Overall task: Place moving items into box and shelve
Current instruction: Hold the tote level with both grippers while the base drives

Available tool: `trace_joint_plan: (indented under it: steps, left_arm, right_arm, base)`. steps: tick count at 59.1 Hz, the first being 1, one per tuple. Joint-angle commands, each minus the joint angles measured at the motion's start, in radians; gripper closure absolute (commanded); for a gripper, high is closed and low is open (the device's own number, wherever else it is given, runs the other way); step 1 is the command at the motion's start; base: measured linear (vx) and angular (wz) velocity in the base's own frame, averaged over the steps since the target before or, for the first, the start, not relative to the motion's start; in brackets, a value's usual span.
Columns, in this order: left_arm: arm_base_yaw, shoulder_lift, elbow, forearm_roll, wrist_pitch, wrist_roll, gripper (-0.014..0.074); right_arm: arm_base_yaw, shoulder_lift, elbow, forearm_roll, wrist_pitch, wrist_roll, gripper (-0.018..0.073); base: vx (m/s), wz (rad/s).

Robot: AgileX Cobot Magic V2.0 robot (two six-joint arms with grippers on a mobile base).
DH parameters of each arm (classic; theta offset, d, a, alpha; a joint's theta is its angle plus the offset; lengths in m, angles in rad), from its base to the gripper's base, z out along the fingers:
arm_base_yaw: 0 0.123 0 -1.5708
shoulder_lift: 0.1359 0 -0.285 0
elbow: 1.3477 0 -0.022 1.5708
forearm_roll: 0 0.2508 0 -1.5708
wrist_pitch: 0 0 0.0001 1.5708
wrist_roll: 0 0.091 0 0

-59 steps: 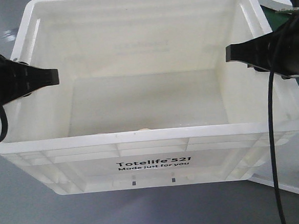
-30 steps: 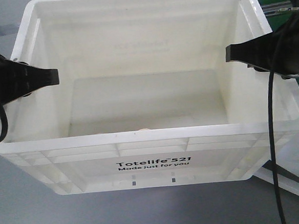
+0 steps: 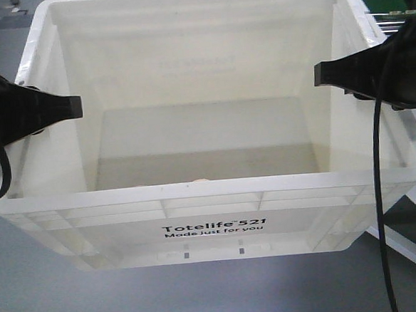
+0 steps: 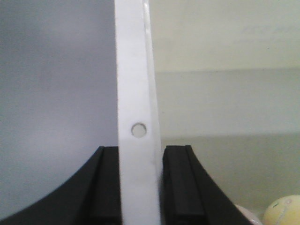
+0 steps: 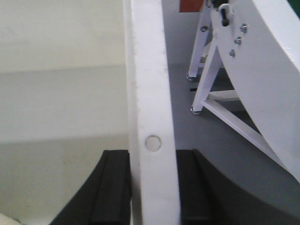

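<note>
1. While both arms clamp its side walls, the large white rectangular plastic tote point(image 3: 211, 198), printed "Totelife 521", sits squarely before the robot over a grey floor point(image 3: 33, 304). It looks lifted, though its underside is hidden.
2. Loading appears done. The left wrist view shows a small yellow rounded fruit-like piece point(image 4: 283, 212) low inside the tote, with a paler rounded piece point(image 4: 246, 216) just beside it and mostly cut off by the frame edge.
3. From the front, only a small beige rounded sliver point(image 3: 201, 179) peeks above the near rim, close to the near wall.
4. Shelving is what remains. A white metal frame point(image 5: 234, 61) stands near the tote's right wall, but whether it is the shelf cannot be told.
5. The left gripper point(image 4: 139, 185) is drawn narrow onto the left wall, one black pad against each face. Its inner finger reaches level over the tote's interior.
6. The right gripper point(image 5: 152, 187) mirrors it — pinched onto the right wall just below a small round hole, with the arm held level and out to the side.
</note>
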Motion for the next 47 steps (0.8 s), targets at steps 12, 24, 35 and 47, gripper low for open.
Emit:
trace_joint_plan:
  steps: [12, 24, 35, 47]
  left_arm:
    - [-0.009, -0.034, -0.045, 0.082, -0.123, -0.014, 0.0488]
    - [-0.009, -0.034, -0.045, 0.082, -0.123, -0.014, 0.0488]
    - [-0.009, -0.034, -0.045, 0.082, -0.123, -0.014, 0.0488]
    - [-0.009, -0.034, -0.045, 0.082, -0.123, -0.014, 0.0488]
  right_arm:
    - [-0.002, -0.031, -0.037, -0.077, -0.069, -0.003, 0.0571]
    - [-0.002, -0.031, -0.037, -0.077, -0.069, -0.003, 0.0571]
    - [-0.002, -0.031, -0.037, -0.077, -0.069, -0.003, 0.0571]
    - [-0.002, -0.031, -0.037, -0.077, -0.069, -0.003, 0.0571]
  base:
    - [-0.16, 0.6]
    - [-0.16, 0.61]
    - [-0.15, 0.59]
    - [-0.15, 0.58]
